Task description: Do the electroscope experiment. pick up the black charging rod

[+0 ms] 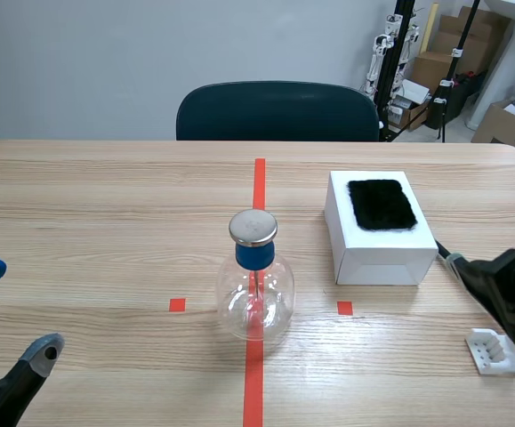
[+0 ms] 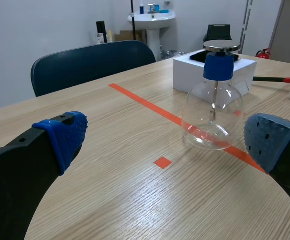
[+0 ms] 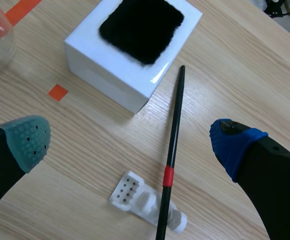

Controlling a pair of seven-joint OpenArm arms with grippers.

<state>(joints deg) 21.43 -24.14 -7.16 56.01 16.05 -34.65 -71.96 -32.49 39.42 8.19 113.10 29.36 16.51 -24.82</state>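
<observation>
Right tool (image 3: 129, 144) stands wide, its grey-green pad and its blue pad far apart with nothing between them but the table (image 1: 106, 222) and the work below. Left tool (image 2: 166, 139) is likewise wide and empty, low at its own side of the table, with the glass electroscope flask (image 2: 213, 107) ahead of it. The black charging rod (image 3: 175, 125) lies on the right half of the table, directly under and ahead of the right tool, inside the span of its fingers and somewhat nearer the blue-padded one. Its long axis runs away from that tool: the near end rests across a small white stand (image 3: 134, 196), a red band (image 3: 169, 176) circles it just beyond the stand, and the far end reaches the table just beside the corner of the white box (image 3: 112, 67), which carries a black fur pad (image 3: 140, 29) on its top. Whether the rod touches the box cannot be told. The rod's line runs roughly crosswise to the line between the two pads, so the fingers appear already set to close across it. Judgement: the right arm is plainly the nearer one; the left arm is well apart from the rod, with the flask and box between. The coming move calls for a straight descent over the bare stretch between the red band and the box, then closing. Risk noted: a thin round rod may roll or tip off the stand if the pads meet it unevenly.
</observation>
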